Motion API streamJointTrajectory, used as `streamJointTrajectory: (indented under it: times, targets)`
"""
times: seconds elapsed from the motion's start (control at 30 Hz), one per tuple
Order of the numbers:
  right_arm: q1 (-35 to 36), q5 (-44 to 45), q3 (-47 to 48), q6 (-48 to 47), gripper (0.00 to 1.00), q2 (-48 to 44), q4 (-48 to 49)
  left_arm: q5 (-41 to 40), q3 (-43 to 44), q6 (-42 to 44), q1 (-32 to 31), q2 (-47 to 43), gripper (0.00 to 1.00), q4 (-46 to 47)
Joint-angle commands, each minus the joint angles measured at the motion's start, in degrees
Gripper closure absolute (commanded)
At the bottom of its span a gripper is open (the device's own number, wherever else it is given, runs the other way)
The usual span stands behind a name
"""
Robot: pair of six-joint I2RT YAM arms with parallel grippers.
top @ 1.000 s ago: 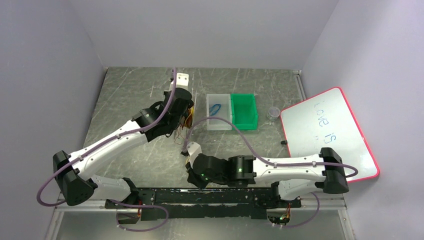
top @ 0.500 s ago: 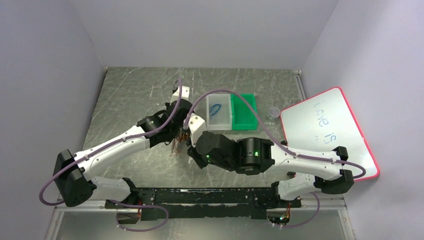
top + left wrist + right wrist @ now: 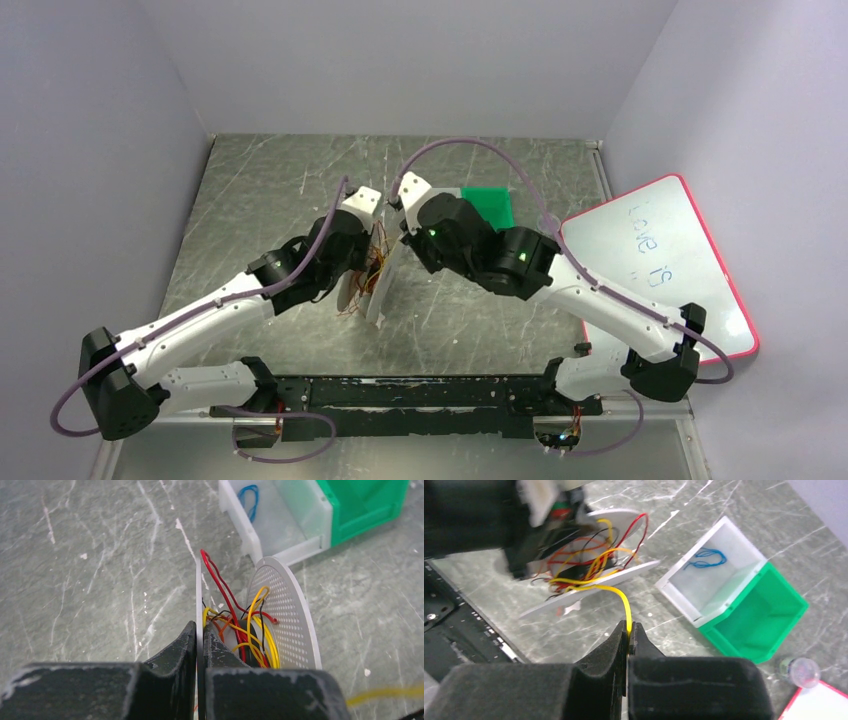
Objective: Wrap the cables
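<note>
right gripper (image 3: 629, 630), pinching a yellow cable (image 3: 623, 597), had swung from the near side to the far side of the spool (image 3: 287, 605), likely laying another turn; left gripper (image 3: 198, 636) clamped its edge, cables (image 3: 250, 630) bunched on the core.

- Grey marbled counter (image 3: 260, 190): hard, smooth sheet with pale, scratch-like streaks; low sheen.
- Thin yellow, red, orange and black cables (image 3: 628, 611): smooth plastic insulation, slightly glossy.
- White round plastic spool (image 3: 295, 615): matt discs; one face perforated with fine holes.
- Left tool (image 3: 199, 647) and right tool (image 3: 629, 636): black fingers, matt and grainy, with pale scuff marks along the edges.
- Translucent white plastic bin (image 3: 295, 515): frosted, smooth walls.
- Green plastic bin (image 3: 370, 500): opaque, smooth, semi-gloss.
- White board with red rim (image 3: 650, 270): glossy face.
- Purple arm hoses (image 3: 470, 142): smooth sheath, rubbery in look.
- White arm shells (image 3: 200, 320): smooth plastic, satin finish.
</note>
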Motion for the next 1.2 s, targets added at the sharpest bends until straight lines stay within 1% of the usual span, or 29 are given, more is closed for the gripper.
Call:
streamJointTrajectory:
  times: [0.0,0.13,0.23,0.47,0.6,0.73,0.93,1.17]
  targets:
    - [-4.95,-2.96,-0.92,-7.95,1.00,1.08,3.88,7.11,-1.10,3.75,-0.35,-3.52,0.93,5.04]
    - [-9.01,-5.06,-3.46,-9.26,1.00,1.85,7.05,12.42,-4.24,3.96,-0.35,-5.36,0.93,6.35]
    - [-11.90,-7.58,-5.63,-9.23,1.00,2.50,8.99,14.83,-6.14,3.26,-0.42,-6.04,0.93,6.91]
    - [-18.03,-12.56,-12.92,-7.78,1.00,3.02,13.70,18.02,-8.52,2.67,-0.41,-8.37,0.93,8.03]
    - [-20.85,-15.17,-18.10,-4.71,1.00,2.60,17.39,19.47,-8.35,2.58,-0.41,-10.93,0.93,7.93]
    - [-22.21,-18.64,-24.71,-2.43,1.00,0.44,22.46,21.78,-7.62,1.76,-0.42,-14.37,0.93,7.68]
    - [-24.32,-27.34,-34.16,-0.58,1.00,-5.02,30.01,25.70,-5.41,1.03,-0.41,-18.47,0.93,7.04]
    - [-26.96,-40.01,-42.77,1.34,1.00,-12.06,37.75,29.25,-5.34,-1.46,-0.37,-22.68,0.93,9.11]
